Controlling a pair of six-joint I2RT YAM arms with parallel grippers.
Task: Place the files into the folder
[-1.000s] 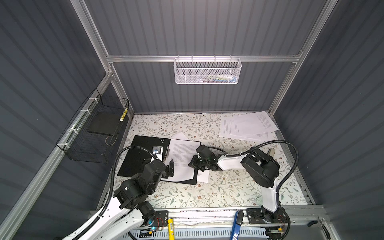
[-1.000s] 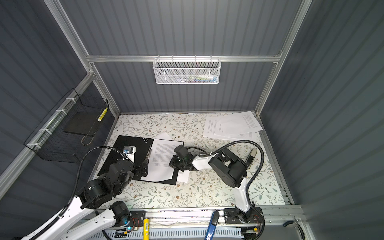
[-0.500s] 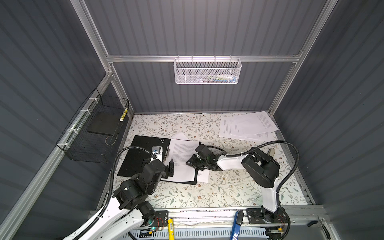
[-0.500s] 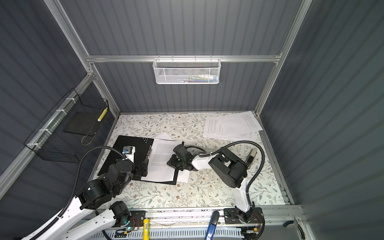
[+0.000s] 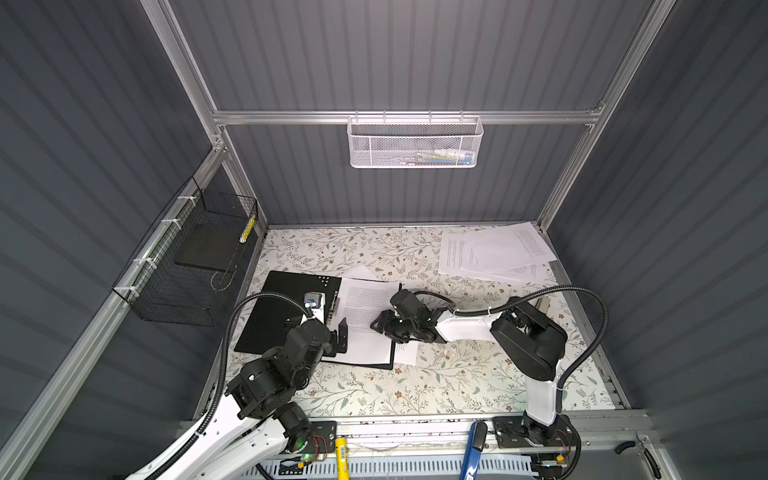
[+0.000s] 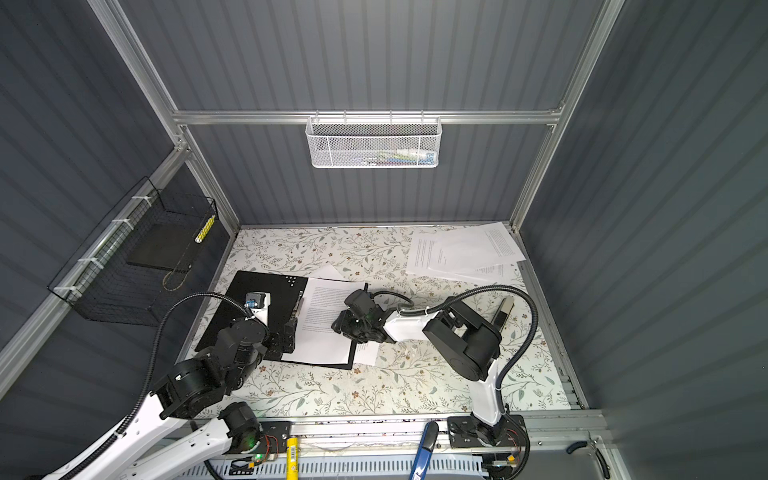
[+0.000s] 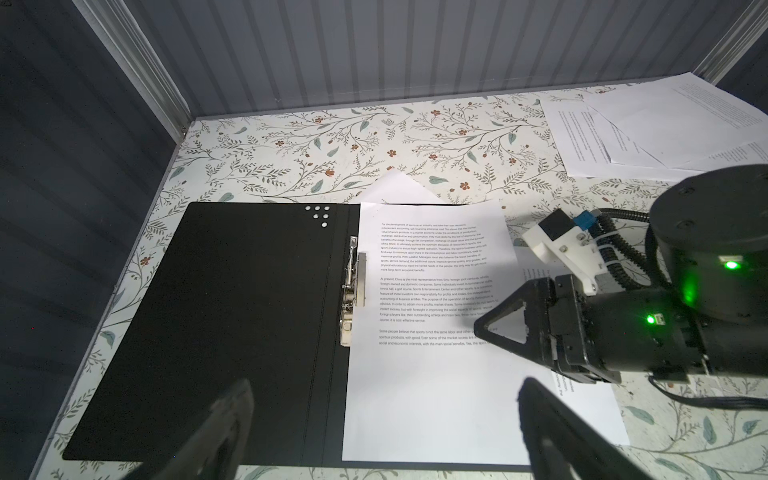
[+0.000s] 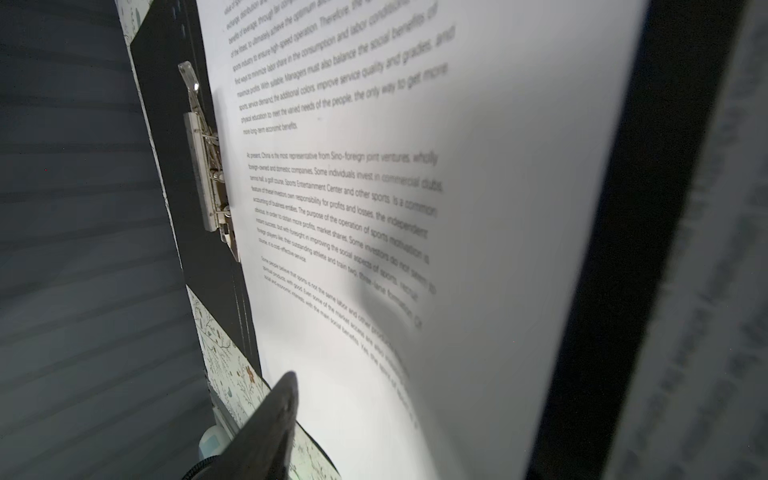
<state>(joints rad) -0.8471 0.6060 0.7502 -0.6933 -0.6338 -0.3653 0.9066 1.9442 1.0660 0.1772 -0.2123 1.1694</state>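
The folder [image 5: 282,316] [image 6: 249,307] lies open at the table's left, black inside up, its metal clip [image 7: 353,291] by the spine. One printed sheet of the files [image 5: 365,316] [image 7: 424,374] rests on its right half. My right gripper [image 5: 380,326] [image 6: 337,326] is at that sheet's right edge, jaws apart. In the right wrist view one finger [image 8: 274,415] shows beside the bowed paper [image 8: 415,145]; the other is hidden. My left gripper [image 5: 338,332] [image 7: 386,390] hovers open and empty over the folder's near edge. More files [image 5: 494,253] [image 7: 665,129] are piled at the back right.
Two more sheets poke out from under the folder, a corner behind [image 5: 361,272] and an edge at its near right [image 5: 405,353]. A white mesh basket [image 5: 415,141] hangs on the back wall. A black wire basket [image 5: 191,262] hangs on the left wall.
My right gripper's jaws have parted from shut at the sheet's right edge, and it has edged slightly left. The left arm has not moved.
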